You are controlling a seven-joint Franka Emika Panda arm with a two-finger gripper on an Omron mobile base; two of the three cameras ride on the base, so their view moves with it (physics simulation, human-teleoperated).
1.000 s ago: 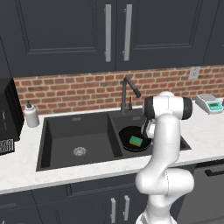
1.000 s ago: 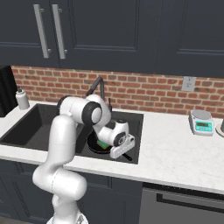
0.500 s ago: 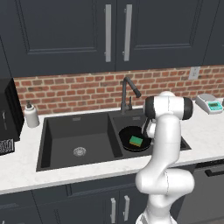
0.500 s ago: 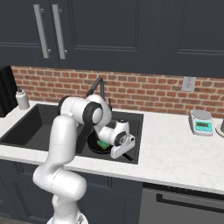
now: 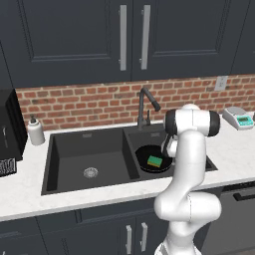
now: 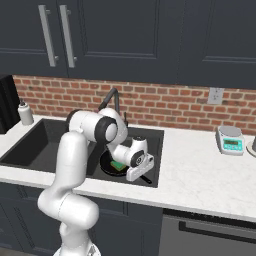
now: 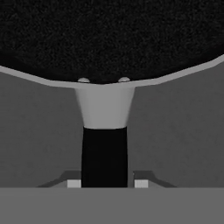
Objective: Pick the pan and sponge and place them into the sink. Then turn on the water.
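My tool (image 7: 104, 183) is down in the right basin of the sink (image 5: 94, 144), just right of centre in the left base view. In the hand view its two fingertips (image 7: 73, 183) stand on either side of the pan's black handle (image 7: 104, 155), at the bottom middle of the frame. They look slightly apart from the handle rather than pressed on it, though I cannot tell for sure whether they touch it.

The pan (image 5: 152, 158) lies flat on the floor of the right basin, with the sponge (image 5: 155, 161) resting inside it, a green patch at the centre of the left base view. Both things look placed, so I judge the step in hand to be letting go of the handle.

To do this well I should spread the fingers fully clear of the handle before lifting, then draw straight back along the handle's line so I don't drag or tip the pan. After that I need to rise out of the basin and go to the faucet (image 5: 146, 105), which stands on the countertop (image 5: 234, 149) behind the sink, above centre. No water runs from it.
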